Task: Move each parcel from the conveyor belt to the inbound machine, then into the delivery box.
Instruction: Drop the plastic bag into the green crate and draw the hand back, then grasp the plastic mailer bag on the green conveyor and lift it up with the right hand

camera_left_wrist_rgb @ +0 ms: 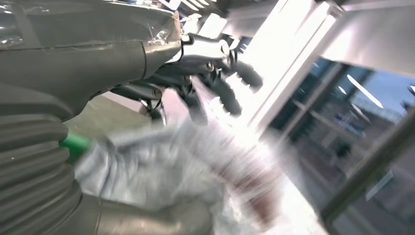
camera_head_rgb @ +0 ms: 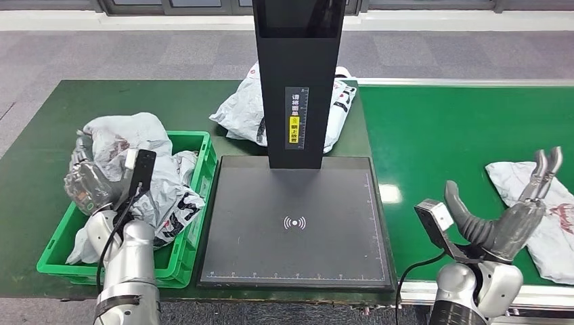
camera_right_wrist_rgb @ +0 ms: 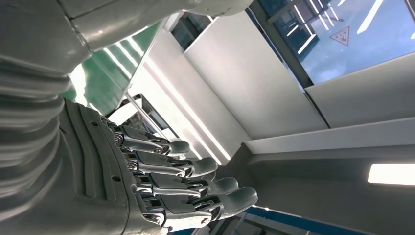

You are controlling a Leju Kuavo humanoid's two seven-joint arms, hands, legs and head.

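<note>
both hands empty, parcels in the crate and on the belt

left hand [camera_head_rgb: 86,184] hangs over the green crate [camera_head_rgb: 200,157] at the left end of the table, just above the heap of grey plastic parcels [camera_head_rgb: 142,139] piled inside it; in the left wrist view its dark fingers [camera_left_wrist_rgb: 221,88] are spread apart over a blurred grey bag [camera_left_wrist_rgb: 161,171] with nothing between them, so it is open and holds nothing; whether a fingertip brushes the bag i cannot tell, the picture is smeared

right hand [camera_head_rgb: 514,213] is raised over the near edge of the green conveyor belt [camera_head_rgb: 460,128], pointing up, fingers stretched out and thumb apart; the right wrist view shows the fingers [camera_right_wrist_rgb: 195,176] lying straight side by side with nothing in them; open and empty

one flat grey parcel [camera_head_rgb: 541,210] with a reddish mark lies on the belt at the right edge, just beside and partly behind the right hand, not held

another grey parcel [camera_head_rgb: 247,108] with black print lies at the back of the table, partly hidden behind the black post [camera_head_rgb: 296,74] of the scanning machine; the post carries a label with a yellow patch; the machine's dark flat plate [camera_head_rgb: 298,223] sits between the crate and the belt, with a small white signal mark in its middle

grey carpet floor [camera_head_rgb: 135,54] runs beyond the table
</note>
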